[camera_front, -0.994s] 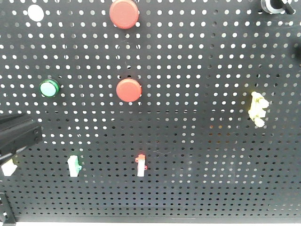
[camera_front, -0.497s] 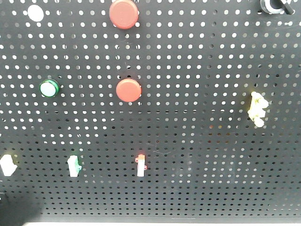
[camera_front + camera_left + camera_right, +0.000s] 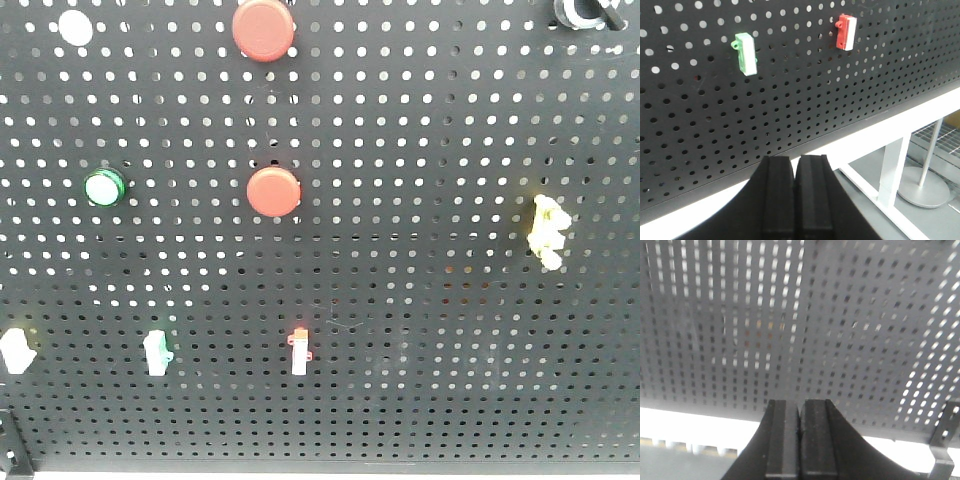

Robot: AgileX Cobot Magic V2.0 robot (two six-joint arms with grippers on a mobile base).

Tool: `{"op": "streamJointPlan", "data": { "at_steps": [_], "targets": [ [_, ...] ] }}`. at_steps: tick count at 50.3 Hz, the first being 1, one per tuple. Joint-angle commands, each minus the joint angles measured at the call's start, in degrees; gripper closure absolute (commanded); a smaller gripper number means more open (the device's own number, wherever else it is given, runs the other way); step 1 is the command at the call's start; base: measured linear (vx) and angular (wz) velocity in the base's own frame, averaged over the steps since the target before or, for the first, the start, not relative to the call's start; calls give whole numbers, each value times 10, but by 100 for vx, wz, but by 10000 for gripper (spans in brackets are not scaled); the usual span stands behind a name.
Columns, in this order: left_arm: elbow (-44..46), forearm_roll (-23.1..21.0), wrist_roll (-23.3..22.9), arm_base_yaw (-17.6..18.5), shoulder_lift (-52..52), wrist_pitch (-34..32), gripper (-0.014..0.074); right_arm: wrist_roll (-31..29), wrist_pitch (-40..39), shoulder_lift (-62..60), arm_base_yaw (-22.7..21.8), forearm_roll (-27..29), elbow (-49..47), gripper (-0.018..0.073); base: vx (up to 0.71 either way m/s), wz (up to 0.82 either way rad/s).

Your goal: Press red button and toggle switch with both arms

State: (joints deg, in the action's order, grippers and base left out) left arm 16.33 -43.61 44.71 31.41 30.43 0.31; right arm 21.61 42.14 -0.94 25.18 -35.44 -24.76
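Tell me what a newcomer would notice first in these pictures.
Two red buttons pop against the black pegboard: the upper red button at the top edge and the middle red button near the centre, with a green button to its left. Lower down, the left wrist view shows a green switch and a red switch in one row. The left pincer and right pincer are both shut, neither touching the board.

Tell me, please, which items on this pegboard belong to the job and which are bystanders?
Job: upper red button, lower red button, red switch, green switch, white switch, left gripper and right gripper, jaws shut. Which button or switch is unclear.
Bystanders: green button, white button, black fitting.
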Motion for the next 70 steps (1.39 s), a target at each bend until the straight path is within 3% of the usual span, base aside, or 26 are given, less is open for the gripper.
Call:
{"op": "streamJointPlan", "data": {
  "at_steps": [1,19,25,28,35,41,48,55,70],
  "targets": [
    [17,-6,-4,-1,0,-40,595,0,-39,6,-2,-22,-13,562,0,0],
    [10,-3,-4,-1,-2,-44,595,0,-39,6,-2,-22,-13,562,0,0],
    [-22,112,-7,-7,-15,-52,595,0,-38,6,-2,-22,-13,562,0,0],
    [-49,162,-41,-29,-33,-82,595,0,-38,6,-2,-23,-13,562,0,2],
    [-113,219,-168,-108,-99,-143,595,0,-37,6,-2,-23,-13,562,0,0],
    [-161,295,-242,-187,-171,-145,595,0,-37,6,-2,-23,-13,562,0,0],
    [-200,337,-316,-243,-254,-115,595,0,-37,6,-2,-23,-13,562,0,0],
    [-199,351,-323,-264,-326,-25,595,0,-37,6,-2,-23,-13,562,0,0],
    [-199,350,-323,-267,-320,9,595,0,-35,6,-2,-23,-13,562,0,0]
  ]
}}
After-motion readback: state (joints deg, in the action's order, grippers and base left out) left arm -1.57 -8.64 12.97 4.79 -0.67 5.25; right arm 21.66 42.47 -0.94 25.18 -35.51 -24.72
